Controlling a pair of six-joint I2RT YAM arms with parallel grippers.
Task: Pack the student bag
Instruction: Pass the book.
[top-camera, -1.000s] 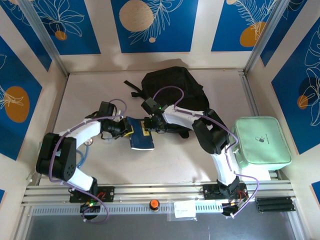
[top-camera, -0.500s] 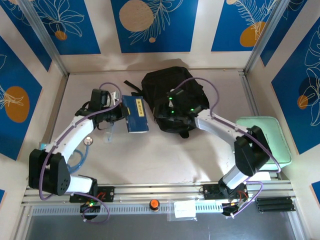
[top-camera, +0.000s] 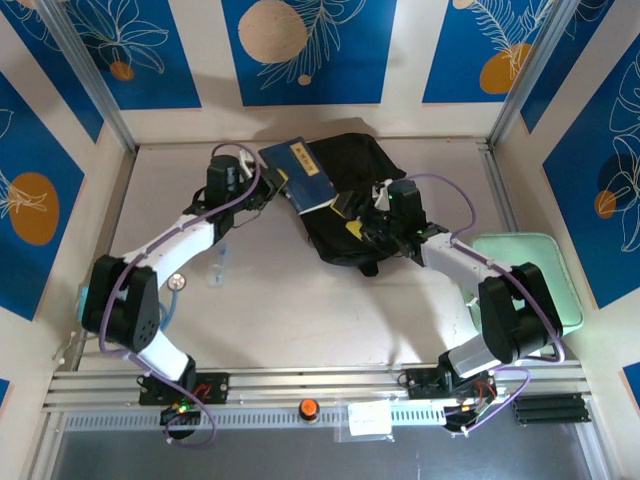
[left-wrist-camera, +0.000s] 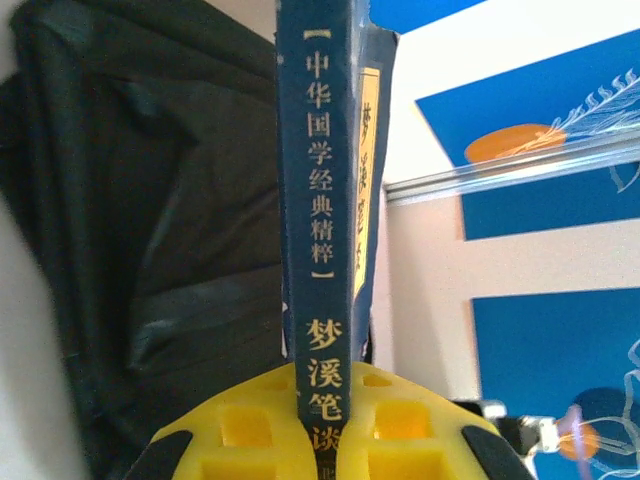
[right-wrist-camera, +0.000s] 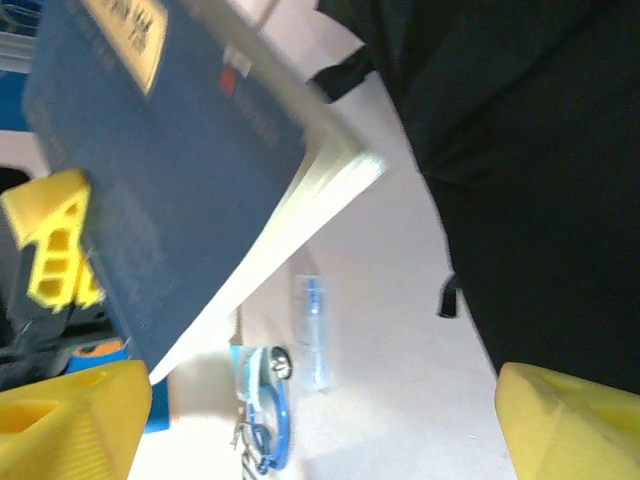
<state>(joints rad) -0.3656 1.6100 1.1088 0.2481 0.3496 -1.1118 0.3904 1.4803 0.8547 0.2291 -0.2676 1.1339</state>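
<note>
Over the left rear corner of the student bag (top-camera: 365, 160), the left gripper (top-camera: 268, 182) holds the blue book (top-camera: 300, 172) aloft, its yellow fingers clamped on the lower end of the spine (left-wrist-camera: 325, 250). A second ago the book sat low in front of the bag's left side with both grippers at it; since then the left arm has carried it up and back alone. The right gripper (top-camera: 362, 215) has swung onto the bag's middle, and its wrist view shows the jaws spread wide with nothing between them (right-wrist-camera: 320, 430). The bag lies slumped at the far middle of the table, and I cannot tell whether its mouth is open. Judging from this, the book has passed to one arm, and the other is reaching for the book's near end.
</note>
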